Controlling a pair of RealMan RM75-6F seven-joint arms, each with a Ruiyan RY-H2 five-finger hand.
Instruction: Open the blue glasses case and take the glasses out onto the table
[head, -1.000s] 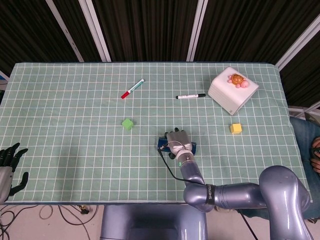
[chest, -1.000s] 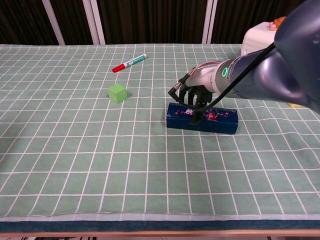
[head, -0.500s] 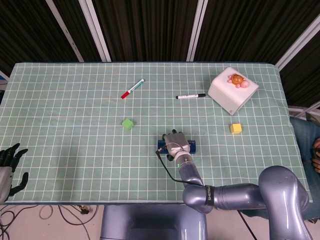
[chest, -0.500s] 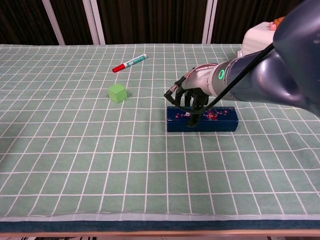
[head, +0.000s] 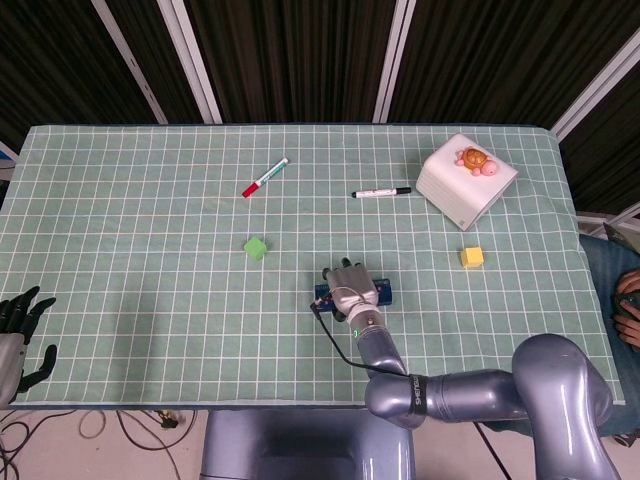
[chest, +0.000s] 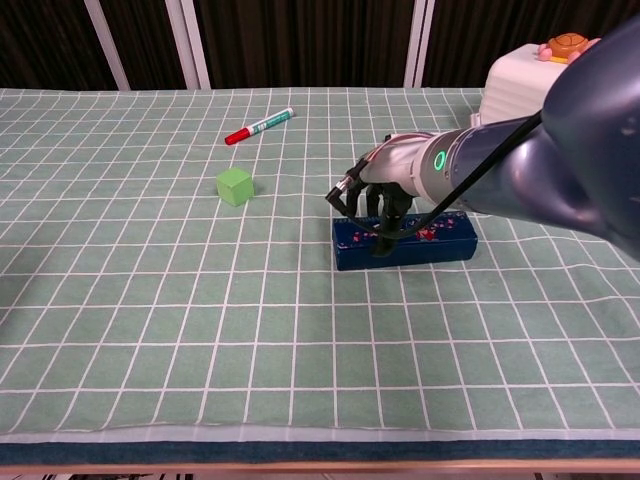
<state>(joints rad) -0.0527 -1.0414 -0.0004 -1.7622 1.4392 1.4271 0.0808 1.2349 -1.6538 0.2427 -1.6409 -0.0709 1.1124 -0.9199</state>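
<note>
While the head view looks straight down on the whole desk (head: 120, 250), only the chest view shows the side wall of the blue glasses case (chest: 405, 241): a long, flat-topped box with a flowered pattern on its top, lying closed on the green checked cloth near the middle of the desk; from above the case (head: 383, 293) is mostly hidden under the right robot hand (head: 349, 285); the chest view shows that right robot hand (chest: 383, 199) arched over the case's left part, dark fingers (chest: 384, 222) curled down onto its top and front edge, touching it, though whether they truly grip it I cannot tell; the left robot hand (head: 18, 325) shows only in the head view, at the desk's near left edge, fingers spread and holding nothing; a soft-looking green cube (chest: 235, 186) sits left of the case, well apart; a red-capped marker (chest: 259, 126) lies farther back; a black marker (head: 381, 192), a yellow cube (head: 472, 257) and a white box (head: 465, 180) with a small turtle toy (head: 475, 159) on it lie to the right.
</note>
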